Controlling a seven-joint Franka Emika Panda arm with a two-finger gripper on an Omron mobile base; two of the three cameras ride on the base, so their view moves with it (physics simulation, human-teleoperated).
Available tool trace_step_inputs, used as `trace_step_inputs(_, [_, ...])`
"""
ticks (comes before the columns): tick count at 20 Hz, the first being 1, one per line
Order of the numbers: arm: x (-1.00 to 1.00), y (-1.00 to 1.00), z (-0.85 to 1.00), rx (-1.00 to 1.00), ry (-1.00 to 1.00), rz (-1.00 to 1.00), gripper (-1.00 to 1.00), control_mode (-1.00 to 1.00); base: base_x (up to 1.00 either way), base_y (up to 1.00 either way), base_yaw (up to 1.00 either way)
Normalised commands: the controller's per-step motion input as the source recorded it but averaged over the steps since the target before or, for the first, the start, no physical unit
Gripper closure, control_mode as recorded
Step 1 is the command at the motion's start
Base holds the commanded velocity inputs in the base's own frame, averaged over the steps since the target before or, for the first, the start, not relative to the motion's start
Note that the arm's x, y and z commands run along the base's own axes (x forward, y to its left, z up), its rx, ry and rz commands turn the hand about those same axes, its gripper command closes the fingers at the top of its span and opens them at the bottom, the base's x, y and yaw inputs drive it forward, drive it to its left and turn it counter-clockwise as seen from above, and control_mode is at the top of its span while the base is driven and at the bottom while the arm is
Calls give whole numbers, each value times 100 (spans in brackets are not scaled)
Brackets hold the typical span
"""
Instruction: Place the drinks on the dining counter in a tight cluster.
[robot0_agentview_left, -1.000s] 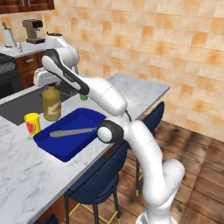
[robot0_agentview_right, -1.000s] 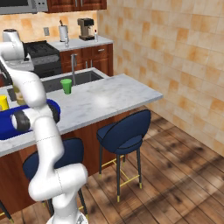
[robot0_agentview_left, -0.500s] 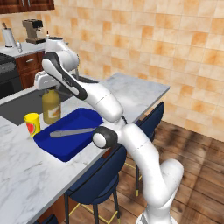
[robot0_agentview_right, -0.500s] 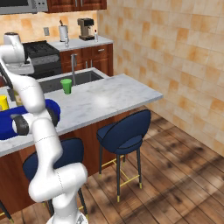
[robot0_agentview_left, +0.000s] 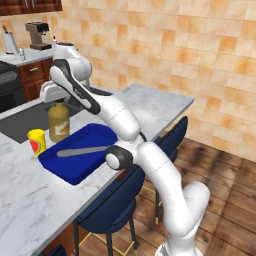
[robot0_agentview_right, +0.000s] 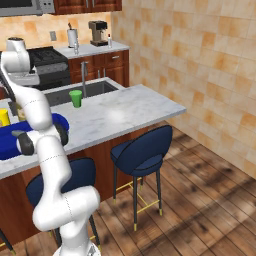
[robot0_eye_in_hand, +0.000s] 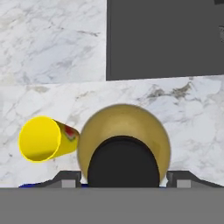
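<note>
One grey knife (robot0_agentview_left: 82, 150) in blue tray (robot0_agentview_left: 60, 167)

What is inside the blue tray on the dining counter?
A long grey utensil lies inside the blue tray; its type is unclear. The arm covers the tray's near right corner.

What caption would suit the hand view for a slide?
Looking straight down: the tool straddles the amber juice jug, a yellow cup beside it on the marble counter.

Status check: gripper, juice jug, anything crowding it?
Gripper straddling the juice jug cap, fingers on both sides. Jug upright on the dining counter. Yellow cup close beside.
</note>
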Motion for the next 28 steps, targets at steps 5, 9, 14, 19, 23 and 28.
trace_step_inputs(5, [0, 8, 1, -4, 7, 2, -100, -100, 0, 0, 0])
trace_step_inputs(9, [0, 8, 10, -2, 4, 1, -100, -100, 0, 0, 0])
trace_step_inputs(14, [0, 1, 24, 0, 3, 1, -100, -100, 0, 0, 0])
trace_step_inputs(19, [-1, 0, 39, 0, 0, 1, -100, -100, 0, 0, 0])
trace_step_inputs(23, [-16, -8, 43, 0, 0, 0, -100, -100, 0, 0, 0])
trace_step_inputs(28, [-46, -27, 31, -1, 0, 0, -100, -100, 0, 0, 0])
